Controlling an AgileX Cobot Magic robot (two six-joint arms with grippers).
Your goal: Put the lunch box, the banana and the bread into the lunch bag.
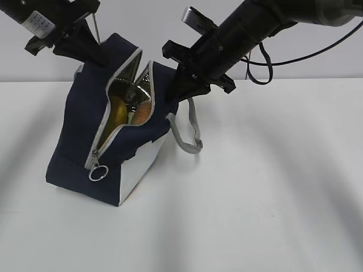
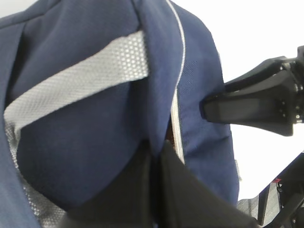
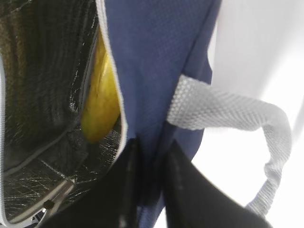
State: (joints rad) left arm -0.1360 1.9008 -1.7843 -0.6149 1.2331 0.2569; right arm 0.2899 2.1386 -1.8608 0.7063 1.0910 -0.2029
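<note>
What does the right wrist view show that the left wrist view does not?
Only the right wrist view shows the bag's silver lining and the banana inside. Only the left wrist view shows the right gripper from outside, pinching the far flap. Both show navy bag fabric pinched between their own gripper's fingers, and a grey handle.

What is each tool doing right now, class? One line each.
Left tool: closed on the lunch bag rim.
Right tool: closed on the lunch bag's opposite rim.
</note>
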